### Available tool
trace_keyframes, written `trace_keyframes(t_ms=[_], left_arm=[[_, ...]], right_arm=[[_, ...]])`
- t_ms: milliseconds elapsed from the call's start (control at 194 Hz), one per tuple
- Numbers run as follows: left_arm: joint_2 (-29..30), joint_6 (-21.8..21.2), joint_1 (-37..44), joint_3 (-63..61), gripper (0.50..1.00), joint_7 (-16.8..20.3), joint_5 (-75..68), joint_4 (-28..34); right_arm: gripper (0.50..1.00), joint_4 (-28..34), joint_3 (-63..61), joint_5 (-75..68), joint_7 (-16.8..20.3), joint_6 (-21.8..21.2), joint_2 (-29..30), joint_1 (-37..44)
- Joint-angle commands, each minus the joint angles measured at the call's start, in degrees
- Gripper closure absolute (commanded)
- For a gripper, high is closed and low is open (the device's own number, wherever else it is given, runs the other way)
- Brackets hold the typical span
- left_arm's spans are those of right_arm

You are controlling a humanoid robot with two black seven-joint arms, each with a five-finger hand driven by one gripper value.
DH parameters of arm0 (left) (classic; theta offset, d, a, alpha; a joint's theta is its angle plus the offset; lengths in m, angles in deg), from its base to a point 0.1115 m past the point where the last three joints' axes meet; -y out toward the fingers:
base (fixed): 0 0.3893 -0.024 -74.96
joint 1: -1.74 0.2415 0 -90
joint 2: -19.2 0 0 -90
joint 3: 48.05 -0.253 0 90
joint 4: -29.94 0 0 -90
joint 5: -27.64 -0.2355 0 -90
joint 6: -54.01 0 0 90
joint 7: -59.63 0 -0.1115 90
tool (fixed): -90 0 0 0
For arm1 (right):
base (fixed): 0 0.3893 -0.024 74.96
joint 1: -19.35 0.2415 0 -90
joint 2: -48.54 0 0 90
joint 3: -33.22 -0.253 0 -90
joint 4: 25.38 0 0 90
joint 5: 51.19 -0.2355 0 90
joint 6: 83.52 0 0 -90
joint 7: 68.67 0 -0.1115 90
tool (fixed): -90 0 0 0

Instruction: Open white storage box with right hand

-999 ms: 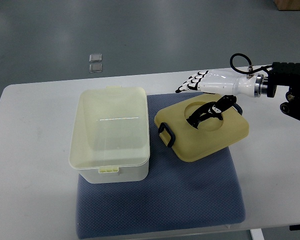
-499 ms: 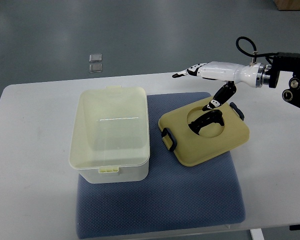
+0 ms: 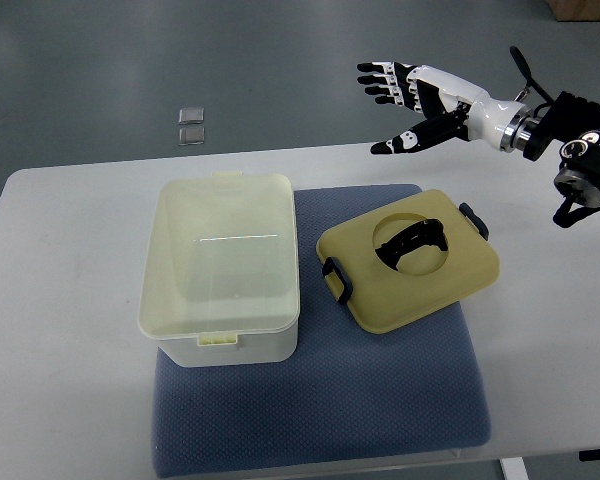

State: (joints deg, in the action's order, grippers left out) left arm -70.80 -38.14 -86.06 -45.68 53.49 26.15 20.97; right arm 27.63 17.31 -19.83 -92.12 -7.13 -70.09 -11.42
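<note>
The white storage box [image 3: 220,265] stands open and empty on the left part of a blue mat [image 3: 380,390]. Its yellowish lid [image 3: 410,262], with a black handle in a round recess and black clips at two ends, lies flat on the mat to the right of the box. My right hand [image 3: 398,98] is raised above the table's far edge, up and away from the lid, fingers spread and holding nothing. Its arm comes in from the right edge.
The mat lies on a white table [image 3: 60,330]. Two small clear squares [image 3: 191,125] lie on the grey floor beyond the table.
My right hand rose up and back from above the lid. The lid settled flat on the mat.
</note>
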Motion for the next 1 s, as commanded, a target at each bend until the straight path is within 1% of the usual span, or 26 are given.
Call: trace_keyframes(t_ms=[0, 62, 108, 257, 288, 386, 427, 489, 546, 638, 772, 808, 994], left_arm=[[0.0, 0.0, 0.0, 0.0, 0.500, 0.1, 0.0, 0.0], [0.0, 0.0, 0.0, 0.0, 0.500, 0.0, 0.0, 0.0], [0.0, 0.0, 0.0, 0.1, 0.500, 0.0, 0.0, 0.0], [0.0, 0.0, 0.0, 0.0, 0.500, 0.0, 0.0, 0.0], [0.0, 0.0, 0.0, 0.0, 0.500, 0.0, 0.0, 0.0], [0.0, 0.0, 0.0, 0.0, 0.500, 0.0, 0.0, 0.0], [0.0, 0.0, 0.0, 0.0, 0.500, 0.0, 0.0, 0.0], [0.0, 0.0, 0.0, 0.0, 0.500, 0.0, 0.0, 0.0], [0.0, 0.0, 0.0, 0.0, 0.500, 0.0, 0.0, 0.0], [0.0, 0.0, 0.0, 0.0, 0.500, 0.0, 0.0, 0.0], [0.0, 0.0, 0.0, 0.0, 0.500, 0.0, 0.0, 0.0], [0.0, 0.0, 0.0, 0.0, 0.500, 0.1, 0.0, 0.0], [0.0, 0.0, 0.0, 0.0, 0.500, 0.1, 0.0, 0.0]], right_arm=[[0.568, -2.4, -2.5, -7.3, 0.7, -0.1, 3.2, -2.9], [0.568, -3.8, -4.0, -11.8, 1.5, -1.0, 4.6, -4.6], [0.568, -4.4, -4.3, -14.4, 2.8, -1.4, 5.2, -5.0], [0.568, -6.0, -4.8, -25.6, 9.8, -3.5, 6.4, -6.2], [0.568, -6.2, -4.8, -27.1, 10.6, -3.6, 6.7, -6.3], [0.568, -6.8, -4.9, -34.8, 15.4, -3.7, 7.1, -6.4], [0.568, -6.9, -4.9, -38.3, 16.8, -3.9, 7.2, -6.4], [0.568, -7.0, -4.9, -42.5, 17.6, -4.6, 7.2, -6.4], [0.568, -7.6, -4.8, -46.4, 17.8, -6.5, 7.1, -6.5], [0.568, -8.3, -4.7, -48.9, 19.0, -8.1, 7.3, -6.6], [0.568, -8.3, -4.8, -49.1, 19.1, -8.2, 8.5, -7.7], [0.568, -8.3, -4.8, -49.0, 18.5, -7.9, 9.2, -7.9], [0.568, -8.3, -4.9, -48.8, 18.4, -7.8, 9.7, -8.7]])
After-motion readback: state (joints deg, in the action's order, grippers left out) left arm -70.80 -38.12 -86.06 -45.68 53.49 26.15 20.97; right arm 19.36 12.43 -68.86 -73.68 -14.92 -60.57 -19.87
